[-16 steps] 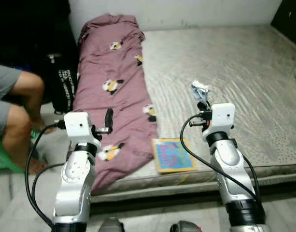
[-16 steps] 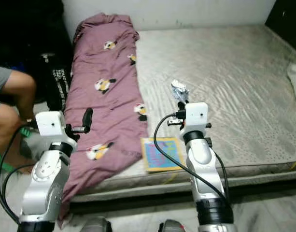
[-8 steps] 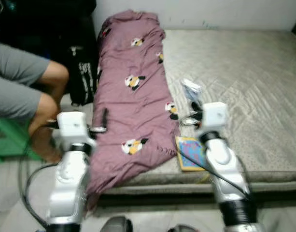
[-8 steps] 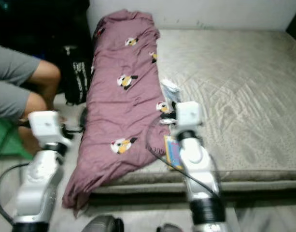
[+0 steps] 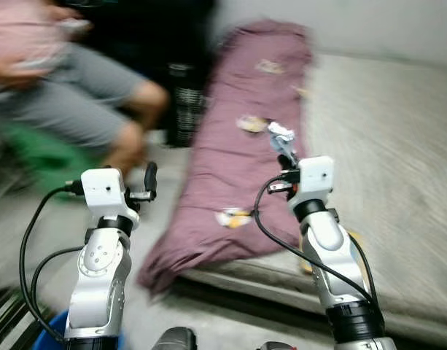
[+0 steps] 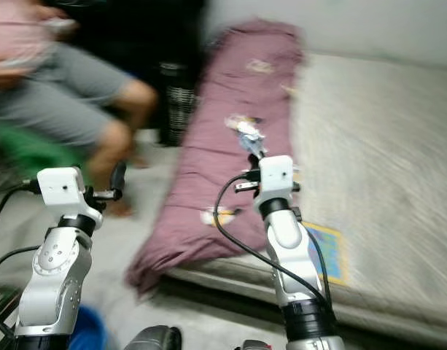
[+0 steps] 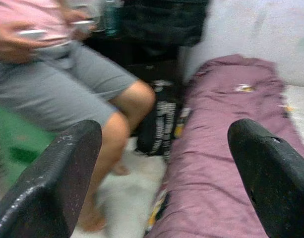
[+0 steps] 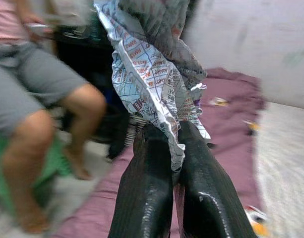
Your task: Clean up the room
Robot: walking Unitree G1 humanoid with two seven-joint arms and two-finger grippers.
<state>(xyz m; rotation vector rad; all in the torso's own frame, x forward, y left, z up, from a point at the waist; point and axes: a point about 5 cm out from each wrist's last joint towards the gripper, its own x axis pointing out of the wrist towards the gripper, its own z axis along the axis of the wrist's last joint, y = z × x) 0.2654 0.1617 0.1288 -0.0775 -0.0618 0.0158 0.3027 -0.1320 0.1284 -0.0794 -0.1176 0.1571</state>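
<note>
My right gripper [image 8: 174,136] is shut on a crumpled white wrapper with printed writing [image 8: 152,74]. It holds the wrapper [image 5: 280,135] up in front of me, above the purple penguin-print blanket [image 5: 241,168] that lies along the left side of the bed. To the left, my left gripper [image 5: 149,179] is raised over the floor beside the bed. Its two black fingers [image 7: 52,188] stand wide apart, open, with nothing between them. The head views are blurred.
A person in grey shorts [image 5: 84,109] sits on something green [image 5: 33,157] at the left, holding a phone. A black bag [image 5: 185,109] stands by the bed. A colourful book [image 6: 327,251] lies near the mattress [image 5: 383,146] edge. Something blue [image 6: 84,332] sits low left.
The whole picture has swung left, so the bed now sits to the right and the seated person shows more. The right gripper still holds the wrapper.
</note>
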